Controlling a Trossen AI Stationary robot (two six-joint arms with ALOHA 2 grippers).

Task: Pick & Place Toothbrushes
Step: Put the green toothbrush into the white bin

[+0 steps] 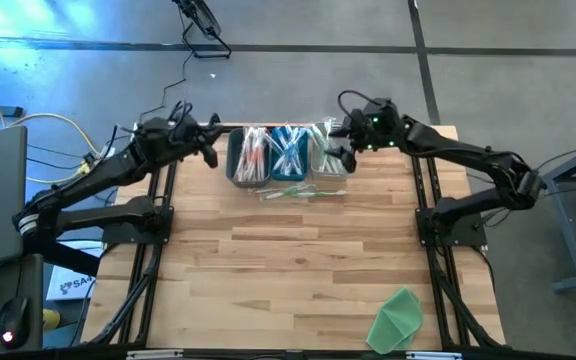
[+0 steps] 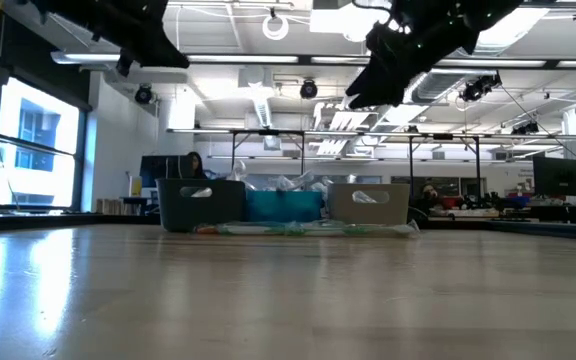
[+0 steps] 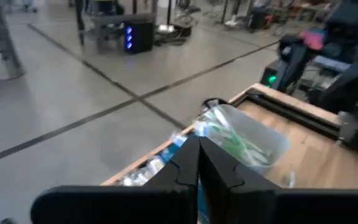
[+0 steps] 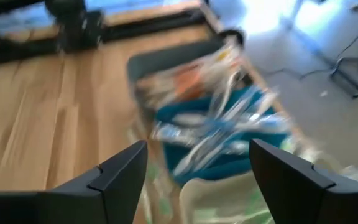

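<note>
High view: three bins stand side by side at the far edge of the worktop, a dark bin, a teal bin and a pale bin, each already crowded with toothbrushes sorted roughly by colour, orange-pink, blue and green. The left pincer hangs above the worktop just beside the dark bin's outer side, its fingers pressed fully together with nothing between them, as the left wrist view confirms. The right pincer hovers over the outer edge of the pale bin with its fingers spread wide and empty; the right wrist view looks down past them onto the heaped brushes. A few loose toothbrushes, mostly green and clear, lie on the worktop directly in front of the bins, roughly between the two pincers. A green cloth lies well apart from both, near the right arm's corner of the worktop. By the look of it, most of the sorting is done, and what remains is the small scatter in front of the bins. Neither pincer carries a brush, so the next pick is not yet begun.
</note>
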